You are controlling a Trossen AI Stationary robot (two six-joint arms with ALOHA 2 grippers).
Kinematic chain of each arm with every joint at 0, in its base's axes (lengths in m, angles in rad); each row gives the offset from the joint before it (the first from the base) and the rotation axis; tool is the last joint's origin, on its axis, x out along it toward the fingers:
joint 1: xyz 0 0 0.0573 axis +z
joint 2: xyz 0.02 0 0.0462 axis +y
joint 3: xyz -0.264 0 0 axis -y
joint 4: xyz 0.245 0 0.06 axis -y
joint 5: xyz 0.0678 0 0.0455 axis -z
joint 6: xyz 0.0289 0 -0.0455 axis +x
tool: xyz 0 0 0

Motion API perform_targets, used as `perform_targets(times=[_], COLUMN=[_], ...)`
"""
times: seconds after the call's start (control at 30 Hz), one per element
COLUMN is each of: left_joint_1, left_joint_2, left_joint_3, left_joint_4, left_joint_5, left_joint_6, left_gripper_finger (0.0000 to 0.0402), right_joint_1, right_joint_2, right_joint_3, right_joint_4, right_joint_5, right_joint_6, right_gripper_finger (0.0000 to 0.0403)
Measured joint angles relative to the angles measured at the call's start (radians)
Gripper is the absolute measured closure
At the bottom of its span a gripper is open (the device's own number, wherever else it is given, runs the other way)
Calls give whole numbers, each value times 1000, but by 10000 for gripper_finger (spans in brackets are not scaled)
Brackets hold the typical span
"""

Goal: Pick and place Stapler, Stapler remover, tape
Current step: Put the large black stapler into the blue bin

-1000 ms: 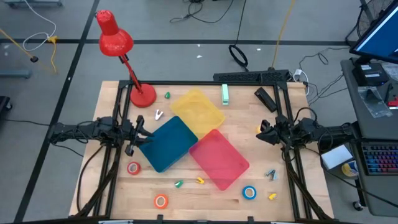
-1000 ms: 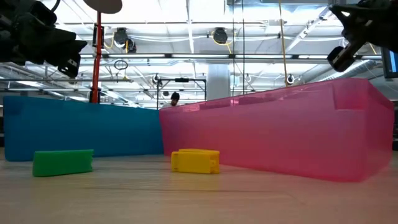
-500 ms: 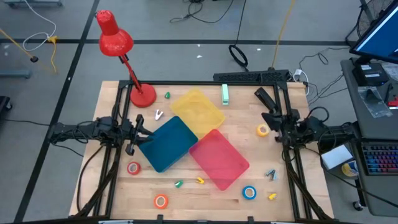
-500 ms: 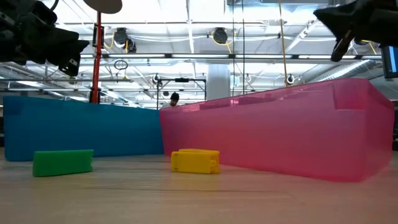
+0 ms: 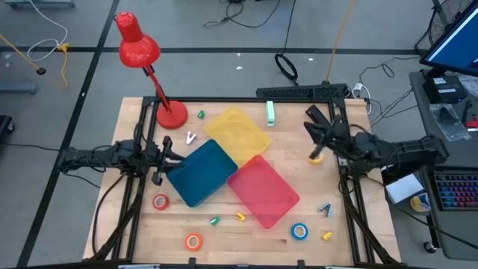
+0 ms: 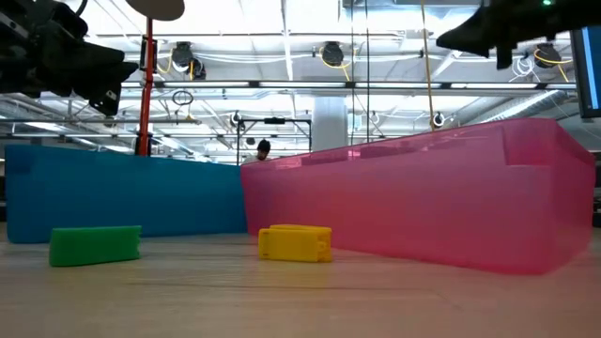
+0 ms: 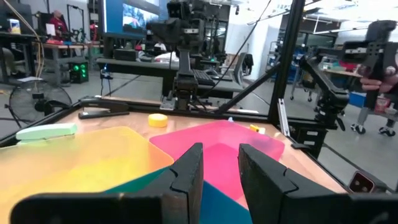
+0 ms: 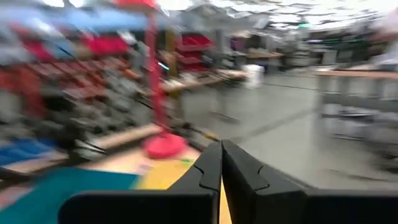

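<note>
Hovering near the table's far right edge, my right gripper (image 5: 309, 127) has its fingers pressed together on nothing, beside the long black stapler (image 5: 320, 118) and seemingly above the small yellow tape ring (image 5: 316, 157). My left gripper (image 5: 169, 158), slightly spread, waits at the blue plastic tray (image 5: 200, 172).

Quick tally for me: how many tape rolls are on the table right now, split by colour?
Red: 1
Orange: 1
Yellow: 1
Blue: 1
Total: 4 tape rolls, all lying on the bare table, none in a tray.
</note>
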Motion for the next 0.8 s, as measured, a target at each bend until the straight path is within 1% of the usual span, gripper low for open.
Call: perform_targets(times=[0.07,0.13,0.23,0.33,0.43,0.5,0.57,0.67,0.8], left_joint_1=[0,0,0,0,0,0,0,0,0], left_joint_2=[0,0,0,0,0,0,0,0,0], left_joint_3=[0,0,0,0,0,0,0,0,0], left_joint_4=[6,12,21,21,21,21,21,21,23], left_joint_5=[0,0,0,0,0,0,0,0,0], left_joint_6=[0,0,-1,-1,0,-1,0,0,0], left_gripper_finger=[298,298,298,298,298,298,298,298,298], right_joint_1=[-6,-21,-56,-99,-148,-180,-216,-282,-397], right_joint_2=[73,141,224,283,314,327,334,338,340], right_joint_3=[63,116,175,196,198,199,199,199,199], right_joint_4=[-36,-36,-34,-37,-60,-109,-186,-296,-448], right_joint_5=[82,160,252,301,307,302,262,164,-18], right_joint_6=[-53,-93,-146,-160,-103,-18,77,215,404], right_gripper_finger=[399,399,399,399,399,399,399,399,399])
